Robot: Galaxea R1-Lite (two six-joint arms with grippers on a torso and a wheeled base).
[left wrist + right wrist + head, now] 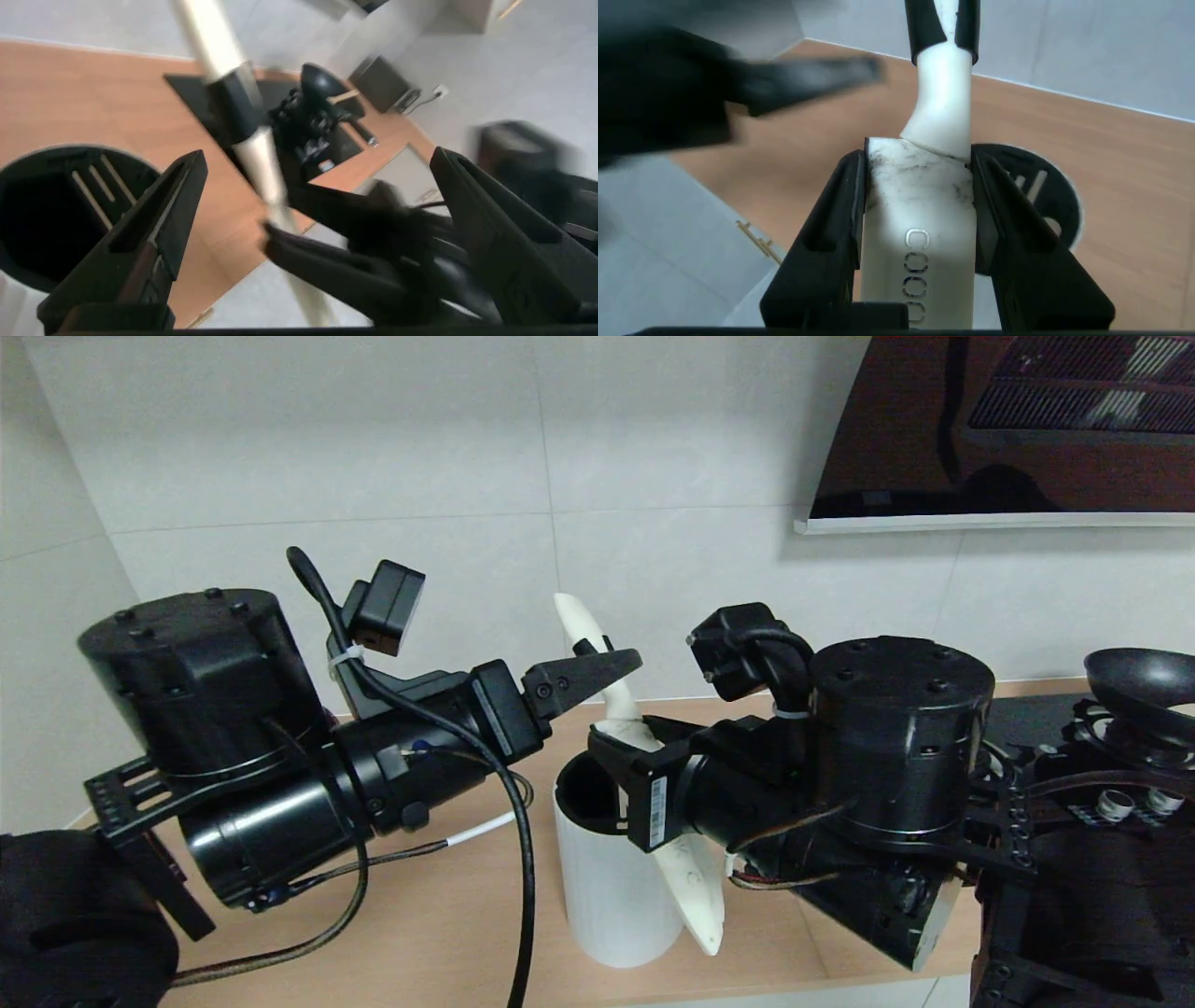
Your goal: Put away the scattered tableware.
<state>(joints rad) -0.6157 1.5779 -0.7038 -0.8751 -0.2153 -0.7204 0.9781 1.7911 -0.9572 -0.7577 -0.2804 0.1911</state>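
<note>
Slippage looked like the first hazard. The right gripper [920, 187] was closed on the broad, smudged sheath of the long white glossy knife [624, 707], which sat centre frame in the head view. The knife was steeply tilted, its handle pointing to the upper middle of the frame. Its blade end hung low at centre right, outside the wall of the white cylindrical holder [611, 896] and not over the dark opening. Letting go from there would probably have dropped the knife onto the light wooden counter [448, 915] rather than into the holder.

The left gripper [318, 168] stood spread wide with nothing in its grasp, and the knife's handle ran between its fingers. Whether either finger brushed the handle I could not tell. Had it closed while the right one was clamped, the two grips might have fought each other and twisted or snapped the knife.

Both wrists crowded just above the holder's rim, so a careless swing could have knocked it over and spilled the thin pale sticks [93, 187] inside.
</note>
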